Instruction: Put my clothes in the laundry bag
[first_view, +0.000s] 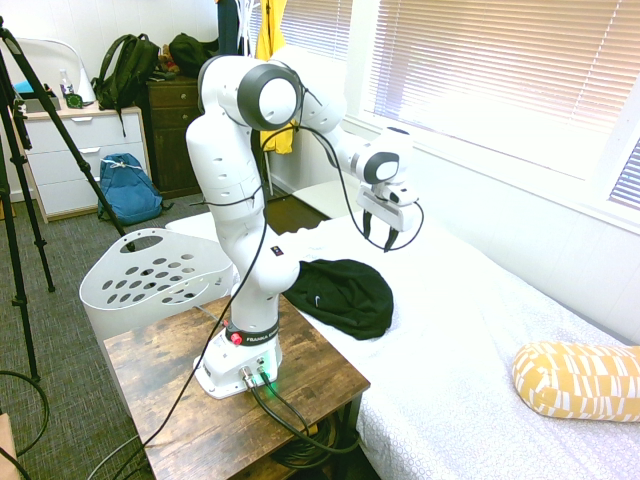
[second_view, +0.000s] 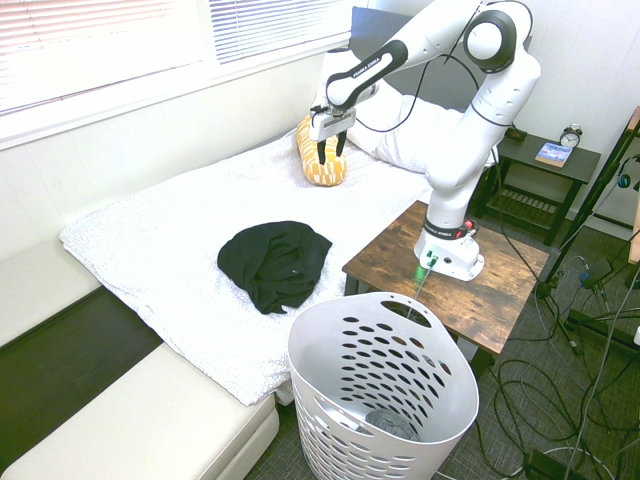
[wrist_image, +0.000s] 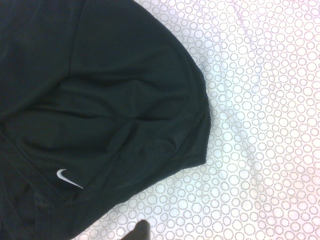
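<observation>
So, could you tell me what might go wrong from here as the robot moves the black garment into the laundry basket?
The black garment lies bunched in loose folds on the bed, so the open gripper might pinch only one layer and let it slip. The bedding under it is thin cloth, and could get caught in the grasp too. The white basket stands on the floor with its rim raised, so a trailing part might snag or hang over the edge.

The open two-finger gripper (second_view: 333, 150) is positioned above the bed with the white patterned cover (second_view: 180, 215). The crumpled black fabric garment (second_view: 275, 262) lies on the bed, near the tall white plastic basket with oval holes (second_view: 385, 390). A dark grey item (second_view: 390, 424) rests inside the basket.
</observation>
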